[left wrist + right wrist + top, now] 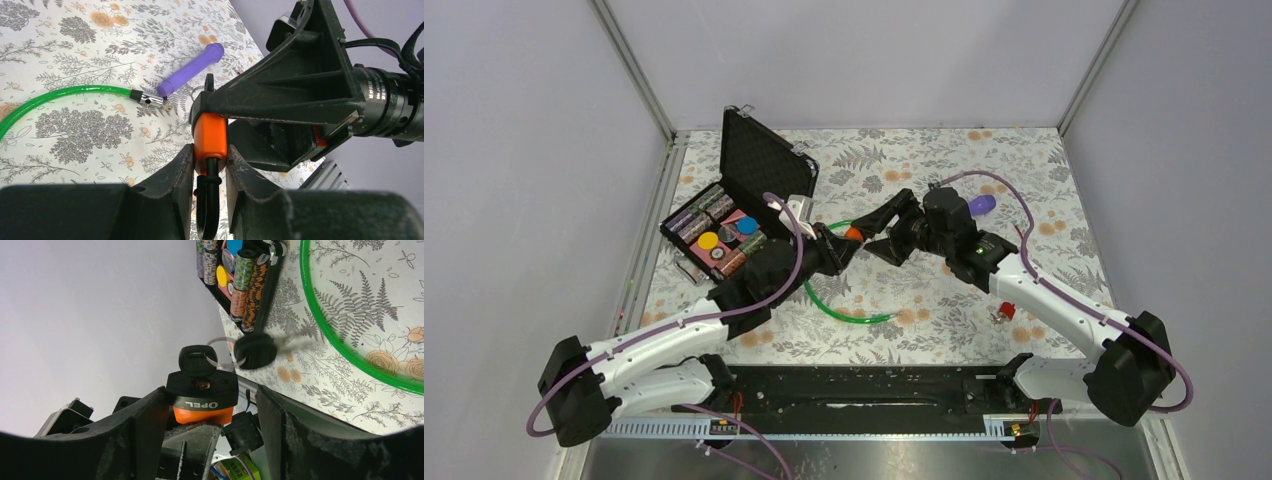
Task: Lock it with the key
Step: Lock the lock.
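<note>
Sitting out to the left of the left gripper [842, 240] is the open chip case [724, 215], lid up, chips in their rows. Now the left gripper itself: its fingers [182, 170] are pressed tight on the orange body of the lock [210, 137], and the black shackle hangs down between them. That grip is firm, and the lock is up off the table [1044, 180]. Below the gripper the green cable [844, 312] lies in a loop on the floral cloth, and its metal end [150, 99] rests loose, apart from the lock.

Straight ahead of the left fingertips, the right gripper [874, 228] meets it nose to nose. From the right wrist view the jaws stand wide, one either side of the lock's black cap [202, 395], the far one with clear daylight beside it. They have hold of nothing. Just beyond the right fingertips, the key [197, 361] is in the cap's keyhole, and a second key [255, 351] dangles beside it, blurred.

Farther right, past the right wrist, a purple handle [982, 205] lies on the table.
</note>
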Tool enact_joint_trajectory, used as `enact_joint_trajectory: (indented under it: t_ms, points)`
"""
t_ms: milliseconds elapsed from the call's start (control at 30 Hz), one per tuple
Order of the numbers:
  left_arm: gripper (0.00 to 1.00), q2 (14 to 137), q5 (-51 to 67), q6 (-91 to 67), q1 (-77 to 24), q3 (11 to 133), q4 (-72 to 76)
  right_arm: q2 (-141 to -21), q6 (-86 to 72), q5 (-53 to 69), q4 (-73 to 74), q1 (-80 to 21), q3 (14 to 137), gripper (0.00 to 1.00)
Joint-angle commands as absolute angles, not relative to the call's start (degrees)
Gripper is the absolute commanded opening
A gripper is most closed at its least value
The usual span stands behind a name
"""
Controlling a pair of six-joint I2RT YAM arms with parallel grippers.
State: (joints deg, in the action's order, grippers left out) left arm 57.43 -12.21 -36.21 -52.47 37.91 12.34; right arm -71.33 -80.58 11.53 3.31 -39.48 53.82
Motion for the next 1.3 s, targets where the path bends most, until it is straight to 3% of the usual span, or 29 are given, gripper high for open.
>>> enact_joint_trajectory:
  t_ms: [0, 100, 233, 300, 367, 433, 567, 833, 1100, 1200, 1267]
  points:
    - [0.0, 55.1, -8.35, -35.79, -52.43, 40.74, 18.21, -71.66, -78.93, 12.05, 2.45, -39.43, 56.04, 0.7]
    - [0.0, 55.23, -7.54, -36.41, -52.4, 41.25, 17.76, -71.68, -78.16, 12.4, 1.95, -39.46, 56.7, 0.6]
    - [0.0, 55.11, -7.88, -37.36, -52.41, 41.09, 17.86, -71.29, -76.9, 12.27, 2.0, -39.39, 57.23, 0.36]
    - [0.11, 55.1, -7.96, -37.62, -52.39, 41.42, 17.37, -70.9, -75.85, 11.71, 2.27, -39.43, 57.3, 0.26]
    - [0.24, 55.11, -7.81, -37.43, -52.33, 42.12, 16.14, -70.38, -74.33, 10.82, 2.6, -39.38, 57.37, 0.23]
    - [0.44, 55.04, -6.76, -36.75, -52.04, 43.4, 13.49, -70.1, -71.15, 9.78, 3.49, -39.42, 57.87, 0.22]
    - [0.57, 55.19, -2.8, -35.0, -50.45, 47.08, 6.12, -69.78, -63.36, 9.38, 6.15, -39.4, 59.97, 0.22]
    - [0.58, 58.67, 9.04, -34.82, -46.43, 50.84, -2.55, -69.36, -59.94, 10.22, 8.08, -39.42, 60.91, 0.24]
    - [0.74, 59.62, 13.2, -34.2, -45.85, 49.13, -1.74, -71.32, -61.71, 12.31, 9.41, -39.38, 62.05, 0.26]
    - [0.71, 60.52, 13.4, -34.56, -45.71, 48.84, -1.21, -72.19, -61.97, 13.95, 8.96, -39.44, 62.39, 0.25]
    - [0.63, 61.52, 13.12, -35.08, -45.47, 48.84, -0.83, -72.26, -61.9, 14.4, 8.79, -39.33, 62.33, 0.25]
